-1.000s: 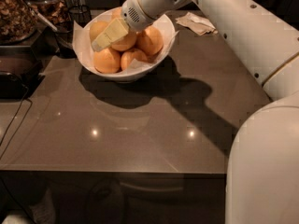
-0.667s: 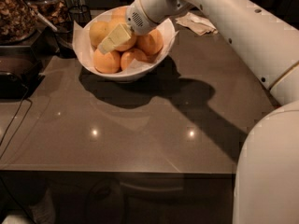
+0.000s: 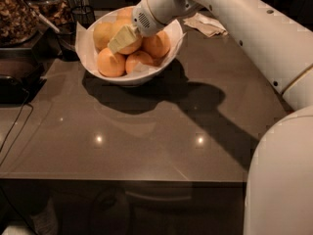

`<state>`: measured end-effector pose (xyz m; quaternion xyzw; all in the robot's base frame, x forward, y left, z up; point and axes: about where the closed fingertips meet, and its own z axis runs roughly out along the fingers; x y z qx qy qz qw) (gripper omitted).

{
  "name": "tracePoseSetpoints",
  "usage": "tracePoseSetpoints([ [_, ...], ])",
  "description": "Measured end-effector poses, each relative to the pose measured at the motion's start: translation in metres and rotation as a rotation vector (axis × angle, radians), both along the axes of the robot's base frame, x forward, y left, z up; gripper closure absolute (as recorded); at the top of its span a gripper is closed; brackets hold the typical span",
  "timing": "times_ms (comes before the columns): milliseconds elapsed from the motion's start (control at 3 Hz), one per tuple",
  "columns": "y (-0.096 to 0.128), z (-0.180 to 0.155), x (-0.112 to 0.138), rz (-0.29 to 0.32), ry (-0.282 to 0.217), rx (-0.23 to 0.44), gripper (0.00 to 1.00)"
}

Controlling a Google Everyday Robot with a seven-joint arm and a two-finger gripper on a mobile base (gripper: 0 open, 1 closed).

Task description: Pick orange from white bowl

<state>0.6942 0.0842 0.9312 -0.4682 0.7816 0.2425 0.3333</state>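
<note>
The white bowl (image 3: pixel 93 58), lined with white paper, stands at the back of the table and holds several oranges. The orange (image 3: pixel 101 33) lies in the middle of the pile, under my gripper; the largest and palest fruit lies at the bowl's back left. Smaller, deeper-orange fruits (image 3: pixel 110 63) lie in front of and beside it. My gripper (image 3: pixel 122 38) reaches in from the upper right and sits down in the pile, right beside the pale fruit on its right side and against the orange in the middle. The white wrist (image 3: pixel 151 13) hides the back of the bowl.
The grey-brown table (image 3: pixel 146 131) stretches toward me in front of the bowl. A crumpled napkin (image 3: pixel 208 24) lies behind the arm. Snack containers (image 3: pixel 14 13), a black wire basket (image 3: pixel 80 13) and a dark device (image 3: pixel 14 82) with a cable stand at the left. My arm (image 3: pixel 279 180) fills the right side.
The gripper has shifted slightly down and to the right within the pile. The arm's near link has moved a little to the right. The bowl and fruits have not moved.
</note>
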Motion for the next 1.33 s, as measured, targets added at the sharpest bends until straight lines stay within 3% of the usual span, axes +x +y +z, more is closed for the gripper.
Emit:
tracePoseSetpoints([
  [333,0.0,0.0,0.0,0.0,0.0,0.0,0.89],
  [667,0.0,0.003,0.0,0.0,0.0,0.0,1.0],
  [1333,-0.028,0.058,-0.029,-0.025,-0.085,0.148,1.0],
])
